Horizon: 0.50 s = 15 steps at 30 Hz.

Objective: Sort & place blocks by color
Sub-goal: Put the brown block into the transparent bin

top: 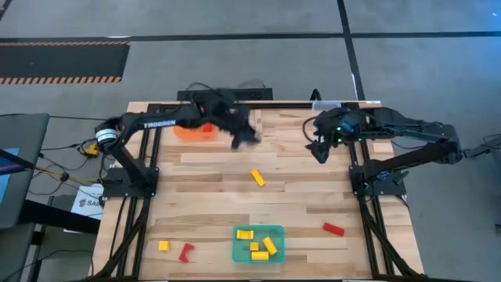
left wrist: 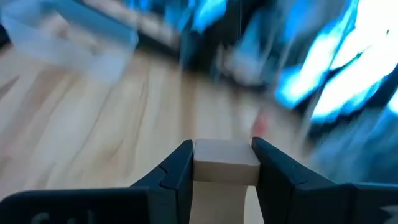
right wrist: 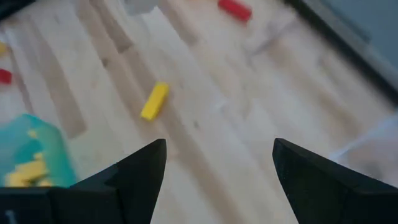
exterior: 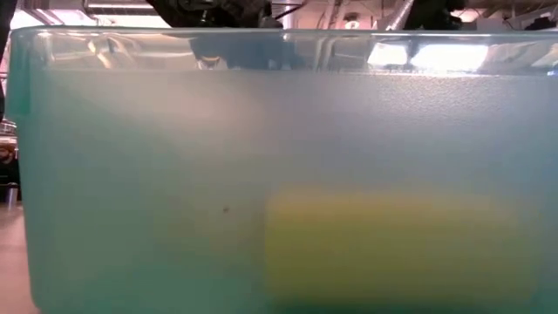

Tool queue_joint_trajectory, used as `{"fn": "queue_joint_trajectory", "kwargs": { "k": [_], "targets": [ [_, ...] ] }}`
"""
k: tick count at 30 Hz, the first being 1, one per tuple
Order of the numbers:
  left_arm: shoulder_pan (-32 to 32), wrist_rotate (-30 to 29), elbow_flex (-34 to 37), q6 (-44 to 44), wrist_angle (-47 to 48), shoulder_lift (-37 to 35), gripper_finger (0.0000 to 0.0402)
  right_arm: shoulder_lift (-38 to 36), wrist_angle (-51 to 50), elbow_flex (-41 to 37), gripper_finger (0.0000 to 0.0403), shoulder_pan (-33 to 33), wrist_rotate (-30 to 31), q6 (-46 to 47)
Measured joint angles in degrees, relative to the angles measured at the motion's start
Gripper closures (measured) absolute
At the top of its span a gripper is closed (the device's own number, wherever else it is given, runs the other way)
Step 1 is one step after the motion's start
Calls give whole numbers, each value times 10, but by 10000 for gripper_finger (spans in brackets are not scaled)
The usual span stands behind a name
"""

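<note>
Wood block (left wrist: 225, 163) (clamped) over table (left wrist: 93, 124)

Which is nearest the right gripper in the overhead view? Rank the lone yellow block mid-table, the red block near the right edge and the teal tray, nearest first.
Measured from the right gripper, open above the table's far right:
1. Lone yellow block, mid-table, toward the left arm's side of the gripper.
2. Red block, near the right edge, toward the front.
3. Teal tray, at the front edge, holding yellow blocks.
</note>
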<state>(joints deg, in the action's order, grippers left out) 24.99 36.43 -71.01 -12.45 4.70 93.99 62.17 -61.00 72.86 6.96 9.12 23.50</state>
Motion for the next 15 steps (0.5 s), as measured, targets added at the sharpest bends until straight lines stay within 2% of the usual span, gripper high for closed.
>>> {"fn": "queue_joint_trajectory", "kwargs": {
  "k": [3,7,11,15],
  "targets": [
    [27,39,0,-223,-126,-2,298,-6,50,0,88,0,13,-98],
    [35,41,0,-449,-237,-3,298,-3,148,0,88,3,15,-253],
    [17,-76,1,-571,-317,-3,298,20,264,0,88,3,15,-365],
    [-7,-222,1,-579,-427,-3,298,46,344,0,88,1,32,-393]
  ]
}}
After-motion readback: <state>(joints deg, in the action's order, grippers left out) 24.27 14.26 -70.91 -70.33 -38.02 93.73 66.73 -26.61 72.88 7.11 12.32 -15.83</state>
